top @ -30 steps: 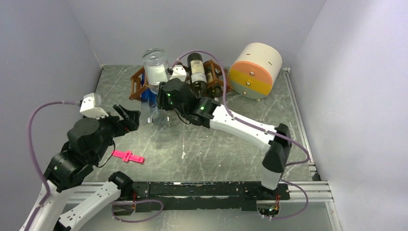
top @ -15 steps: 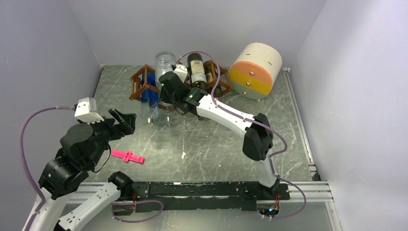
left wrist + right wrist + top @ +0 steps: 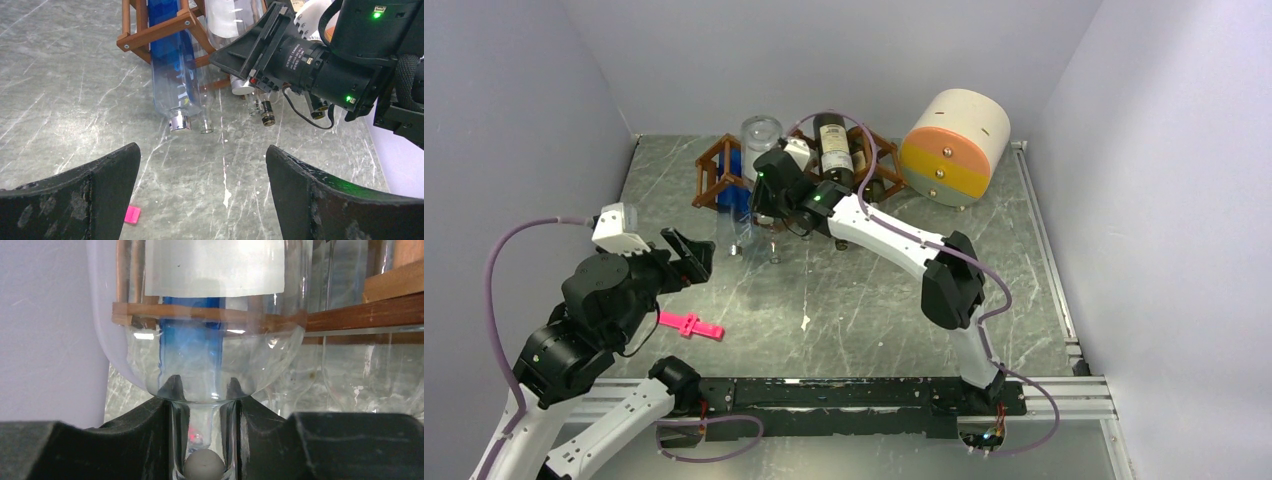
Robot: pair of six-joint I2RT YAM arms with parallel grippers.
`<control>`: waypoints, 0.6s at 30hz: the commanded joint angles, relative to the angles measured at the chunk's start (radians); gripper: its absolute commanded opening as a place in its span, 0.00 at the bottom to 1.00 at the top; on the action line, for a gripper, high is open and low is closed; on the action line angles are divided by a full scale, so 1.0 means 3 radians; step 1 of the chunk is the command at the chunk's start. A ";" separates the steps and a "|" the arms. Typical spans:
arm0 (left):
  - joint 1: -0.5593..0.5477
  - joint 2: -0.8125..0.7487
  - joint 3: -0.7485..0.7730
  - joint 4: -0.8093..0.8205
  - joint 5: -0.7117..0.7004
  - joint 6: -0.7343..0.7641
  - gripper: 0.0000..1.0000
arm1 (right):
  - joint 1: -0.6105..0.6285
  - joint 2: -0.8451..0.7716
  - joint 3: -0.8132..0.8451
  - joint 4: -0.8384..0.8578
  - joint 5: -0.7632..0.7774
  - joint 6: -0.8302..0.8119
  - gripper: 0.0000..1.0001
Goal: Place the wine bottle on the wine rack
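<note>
Table [image 3: 854, 300]: grey marble top, everything is crowded at the far edge. Cream/orange/yellow cylinder [image 3: 954, 150] is far right, just beside the wine rack [image 3: 712, 172], and not involved. Rack already carries a dark bottle [image 3: 831, 150] and a blue bottle [image 3: 172, 65], necks pointing toward the arms. Clear wine bottle [image 3: 200, 340] is base-first in a cell between those two, body crossing a front slat, neck sticking out. Right fingers [image 3: 150, 415] are clamped on that neck just below the shoulder. Left fingers [image 3: 310, 190] are spread wide, holding nothing, over the table well back from the rack. Insertion looks mostly done. Push along the cell's line, don't snag the slat or nudge the blue bottle, let go only once the body rests on wood. Pink clip [image 3: 690, 325] near the left arm, irrelevant
</note>
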 commanded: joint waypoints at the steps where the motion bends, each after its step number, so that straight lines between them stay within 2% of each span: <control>1: -0.0011 0.0025 -0.0054 0.0052 0.0114 0.0054 1.00 | -0.0022 -0.0035 0.0316 0.0473 0.0039 -0.0025 0.18; 4: -0.0011 0.0048 -0.0070 0.0048 0.0128 0.0056 1.00 | -0.0022 -0.0008 0.0331 0.0408 0.0034 -0.0012 0.33; 6: -0.0011 0.0075 -0.0070 0.0023 0.0119 0.0061 1.00 | -0.0020 -0.0059 0.0218 0.0469 0.0052 0.0003 0.49; 8: -0.0011 0.0103 -0.0061 0.0008 0.0113 0.0067 1.00 | -0.0019 -0.0152 0.0067 0.0575 0.0058 0.0008 0.58; 11: -0.0010 0.0147 -0.0055 -0.0004 0.0102 0.0078 1.00 | -0.0021 -0.0167 0.0000 0.0548 0.0108 0.0023 0.65; 18: -0.0011 0.0229 0.0008 -0.0025 0.0106 0.0115 1.00 | -0.0018 -0.0476 -0.0342 0.0595 0.0170 0.0017 0.72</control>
